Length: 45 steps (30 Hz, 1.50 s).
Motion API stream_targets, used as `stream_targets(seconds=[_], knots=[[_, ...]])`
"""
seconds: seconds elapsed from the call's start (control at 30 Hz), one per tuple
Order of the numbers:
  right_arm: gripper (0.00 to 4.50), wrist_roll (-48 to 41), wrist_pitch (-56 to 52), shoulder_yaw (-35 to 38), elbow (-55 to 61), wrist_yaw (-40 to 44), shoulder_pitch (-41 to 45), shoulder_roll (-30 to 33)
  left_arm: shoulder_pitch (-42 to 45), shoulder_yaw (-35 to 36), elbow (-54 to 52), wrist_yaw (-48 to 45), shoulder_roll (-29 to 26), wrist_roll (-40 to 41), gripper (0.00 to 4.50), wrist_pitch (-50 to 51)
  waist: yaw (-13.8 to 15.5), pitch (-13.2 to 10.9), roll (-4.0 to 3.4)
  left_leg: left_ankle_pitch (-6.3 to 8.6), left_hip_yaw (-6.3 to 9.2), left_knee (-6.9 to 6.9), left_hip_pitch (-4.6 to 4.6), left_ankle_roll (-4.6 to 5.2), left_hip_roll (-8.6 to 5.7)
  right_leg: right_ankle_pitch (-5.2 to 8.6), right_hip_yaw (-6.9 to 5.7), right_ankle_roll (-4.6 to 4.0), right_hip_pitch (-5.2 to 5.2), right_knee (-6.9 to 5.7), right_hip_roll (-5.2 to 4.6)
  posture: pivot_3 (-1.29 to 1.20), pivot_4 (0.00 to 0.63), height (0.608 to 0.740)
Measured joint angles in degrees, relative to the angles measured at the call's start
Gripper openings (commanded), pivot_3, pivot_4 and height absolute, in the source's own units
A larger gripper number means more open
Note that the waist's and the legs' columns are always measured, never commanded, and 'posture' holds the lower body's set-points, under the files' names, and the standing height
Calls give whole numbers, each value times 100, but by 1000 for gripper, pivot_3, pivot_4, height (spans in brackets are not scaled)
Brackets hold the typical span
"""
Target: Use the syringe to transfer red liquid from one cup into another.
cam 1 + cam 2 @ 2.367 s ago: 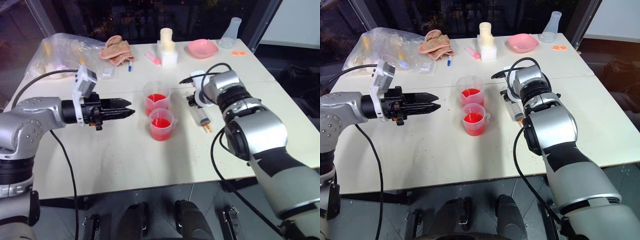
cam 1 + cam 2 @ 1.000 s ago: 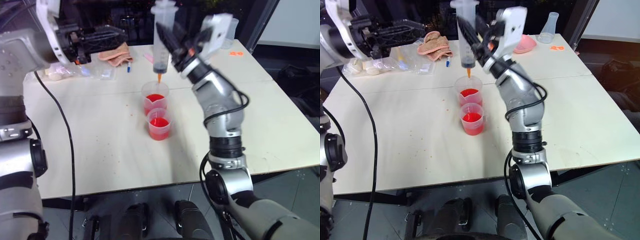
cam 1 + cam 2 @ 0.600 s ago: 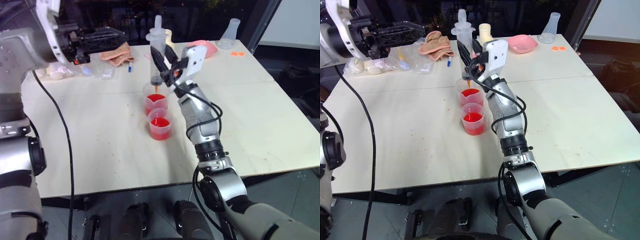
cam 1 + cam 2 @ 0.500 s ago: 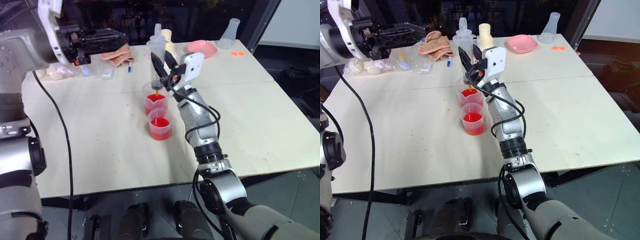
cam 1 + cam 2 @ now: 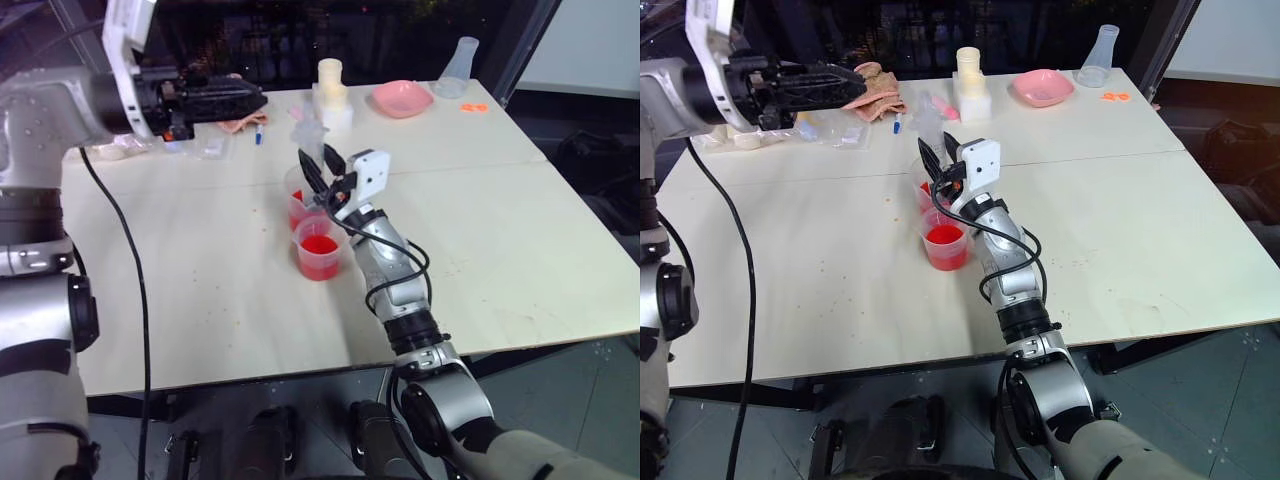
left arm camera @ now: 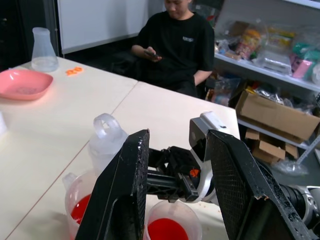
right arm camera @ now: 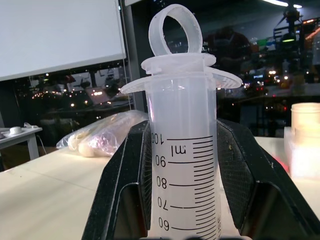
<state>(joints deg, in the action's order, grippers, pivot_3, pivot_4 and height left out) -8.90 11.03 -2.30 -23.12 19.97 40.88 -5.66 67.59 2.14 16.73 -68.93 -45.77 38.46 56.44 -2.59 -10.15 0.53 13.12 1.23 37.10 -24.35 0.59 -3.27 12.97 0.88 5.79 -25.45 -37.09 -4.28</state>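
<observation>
Table; syringe graduations "100 ml"

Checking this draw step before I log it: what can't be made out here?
- Syringe tip: in the head views the right tool and the far cup rim hide it, so whether it reaches the red liquid is unclear.
- Lower barrel: cut off by the right wrist view's edge.
- Far cup's level: blocked by the tool.

Right tool clamped and tilted upward; left tool level, fingers parted.
</observation>
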Motion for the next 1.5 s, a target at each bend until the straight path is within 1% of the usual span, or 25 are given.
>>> stream_targets(seconds=[0.17, 0.53, 0.8, 1.27, 1.5], knots=[[1290, 76, 0, -89, 27, -10, -78, 1, -226, -183, 11, -71, 174, -181, 1914, -158, 1, 0, 0, 0, 0, 1, 0, 0, 0, 0, 0, 0, 0, 0, 1, 0, 150, 740], [1290, 90, -7, -145, 87, -16, -148, 12, -251, -208, 70, -81, 358, -405, 1914, -431, 1, 0, 0, 0, 1, 1, 0, 0, 0, 0, 1, 0, 0, -1, 1, 0, 150, 740], [1290, 93, -10, -171, 112, -13, -147, 25, -253, -245, 390, 44, 551, -729, 1914, -860, 3, 0, 0, -1, 1, 1, 0, -1, 0, 0, 1, 0, 0, -2, 2, 0, 150, 740], [1290, 133, -61, -247, 282, 57, -146, 22, -52, -151, 1242, 59, 1031, -855, 1914, -1261, 3, 0, 0, 0, 1, 2, 0, 0, 0, 0, 0, 0, 0, -2, 3, 0, 150, 740], [1290, 134, -61, -302, 282, 71, -145, 14, 52, -118, 1339, 64, 1176, -922, 1914, -1335, 2, 0, 0, 0, 2, 2, 0, 0, 0, 0, 0, 0, 0, -3, 3, 0, 150, 740]])
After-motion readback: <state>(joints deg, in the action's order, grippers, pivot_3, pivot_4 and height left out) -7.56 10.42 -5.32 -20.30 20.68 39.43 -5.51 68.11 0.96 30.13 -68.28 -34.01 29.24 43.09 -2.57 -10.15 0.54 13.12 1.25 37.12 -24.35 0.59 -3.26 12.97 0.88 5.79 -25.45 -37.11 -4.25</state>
